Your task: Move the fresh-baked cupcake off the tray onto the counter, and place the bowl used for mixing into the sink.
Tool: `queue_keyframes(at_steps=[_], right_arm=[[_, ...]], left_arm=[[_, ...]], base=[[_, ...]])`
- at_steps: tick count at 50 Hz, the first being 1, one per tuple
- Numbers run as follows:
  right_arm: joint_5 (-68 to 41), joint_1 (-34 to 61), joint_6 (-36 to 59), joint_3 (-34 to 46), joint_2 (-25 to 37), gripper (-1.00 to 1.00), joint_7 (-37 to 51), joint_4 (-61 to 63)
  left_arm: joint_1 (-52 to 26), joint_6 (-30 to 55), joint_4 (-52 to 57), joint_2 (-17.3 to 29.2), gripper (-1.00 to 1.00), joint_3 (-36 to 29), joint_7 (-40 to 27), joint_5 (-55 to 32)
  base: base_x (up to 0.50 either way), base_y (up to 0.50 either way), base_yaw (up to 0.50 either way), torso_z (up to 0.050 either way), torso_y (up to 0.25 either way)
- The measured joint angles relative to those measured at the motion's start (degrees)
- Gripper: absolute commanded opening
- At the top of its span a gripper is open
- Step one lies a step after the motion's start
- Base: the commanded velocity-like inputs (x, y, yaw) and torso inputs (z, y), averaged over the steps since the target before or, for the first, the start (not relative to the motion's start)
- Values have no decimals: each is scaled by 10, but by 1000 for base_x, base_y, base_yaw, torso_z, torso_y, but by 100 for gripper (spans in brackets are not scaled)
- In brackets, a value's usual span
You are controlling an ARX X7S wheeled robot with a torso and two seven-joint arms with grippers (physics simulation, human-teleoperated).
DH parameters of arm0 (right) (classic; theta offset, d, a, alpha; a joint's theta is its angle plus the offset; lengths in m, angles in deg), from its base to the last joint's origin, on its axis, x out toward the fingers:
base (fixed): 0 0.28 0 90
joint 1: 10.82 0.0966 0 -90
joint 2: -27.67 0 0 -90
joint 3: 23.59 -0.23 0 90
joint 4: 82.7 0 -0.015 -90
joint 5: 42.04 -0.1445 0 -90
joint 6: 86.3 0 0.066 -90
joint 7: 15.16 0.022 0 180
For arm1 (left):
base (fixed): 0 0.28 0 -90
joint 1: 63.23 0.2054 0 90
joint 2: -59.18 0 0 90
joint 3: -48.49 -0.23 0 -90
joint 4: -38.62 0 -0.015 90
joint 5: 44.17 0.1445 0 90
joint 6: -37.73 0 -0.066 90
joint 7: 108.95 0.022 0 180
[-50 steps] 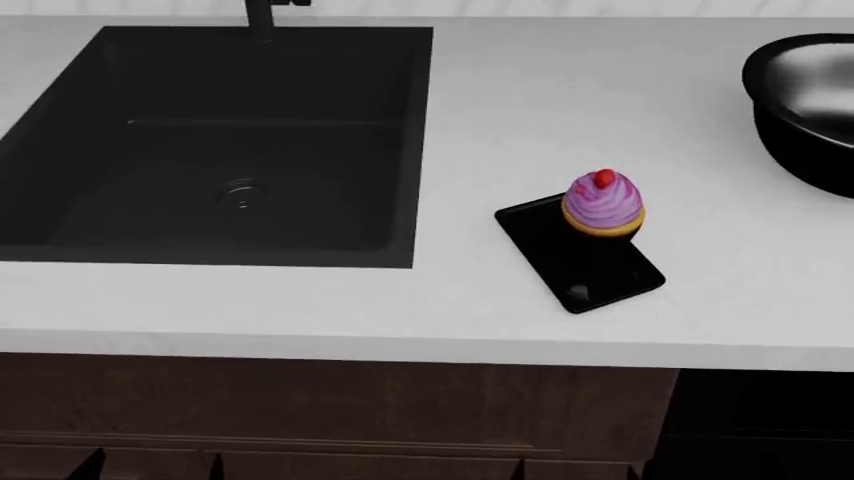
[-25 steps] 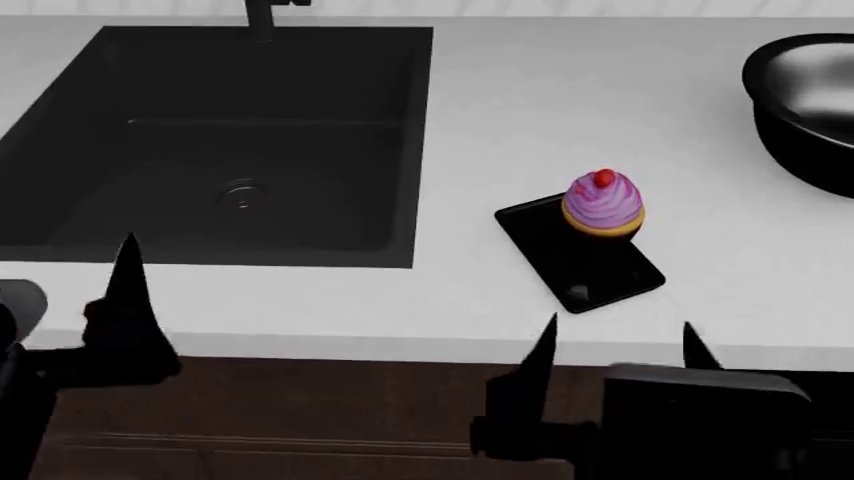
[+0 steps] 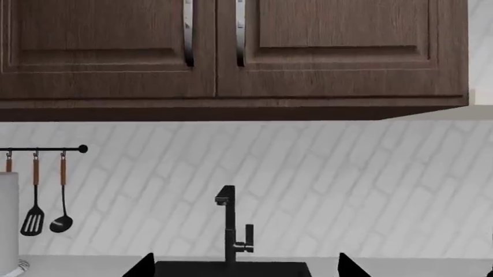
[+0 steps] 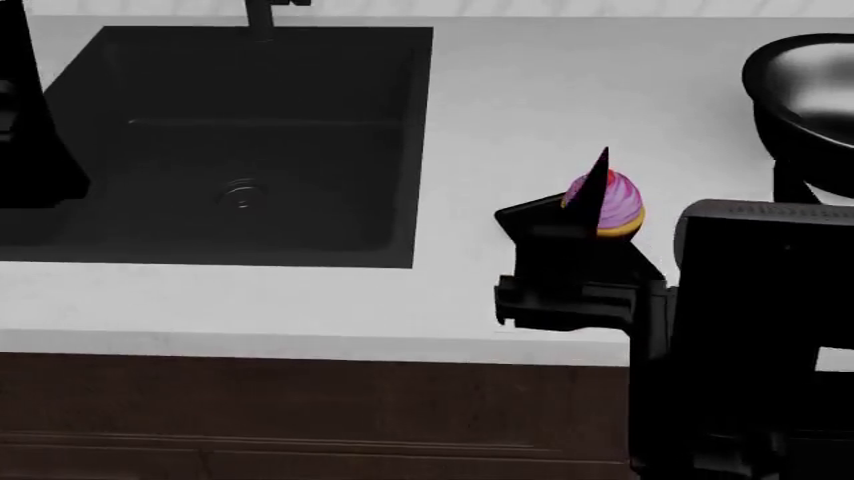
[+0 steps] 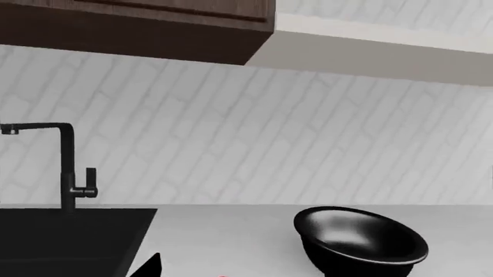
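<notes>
The cupcake [image 4: 618, 207] stands on the far end of the black tray [image 4: 523, 219] on the white counter [image 4: 574, 90]. My right gripper [image 4: 690, 162] is open and empty above the tray. One of its fingers [image 4: 591, 185] covers the cupcake's left side, and its body hides most of the tray. The metal bowl [image 4: 801, 90] sits at the far right and also shows in the right wrist view [image 5: 362, 242]. The sink [image 4: 267, 80] is at the left. My left gripper [image 3: 245, 266] is open and empty, facing the sink. One of its fingers [image 4: 27, 110] shows at the head view's left edge.
A tall black faucet [image 3: 227, 225] stands behind the sink. A rail with hanging utensils [image 3: 43, 213] is on the tiled wall at the left, and a paper roll stands on the counter in front of it. Brown wall cabinets [image 3: 231, 52] hang above. The counter's front edge [image 4: 334, 345] runs below the tray.
Both arms have risen and moved forward over the counter. The right gripper now covers the tray and part of the cupcake. The left finger has moved up along the left edge.
</notes>
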Motion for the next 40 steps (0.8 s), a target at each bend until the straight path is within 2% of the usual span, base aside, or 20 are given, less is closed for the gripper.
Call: queue_keyframes(at_steps=[7, 16, 40], right_arm=[[-21, 21, 42, -30, -9, 100, -12, 31], [-55, 45, 80, -69, -10, 100, -7, 53], [-183, 62, 84, -135, 17, 100, 66, 63]], left_arm=[[-23, -3, -2, 16, 100, 10, -36, -43], [-37, -10, -5, 25, 100, 11, -50, -59], [-46, -32, -13, 40, 100, -8, -73, -98]], base=[[0, -500, 0, 0, 0], [76, -486, 0, 0, 0], [393, -266, 0, 0, 0]])
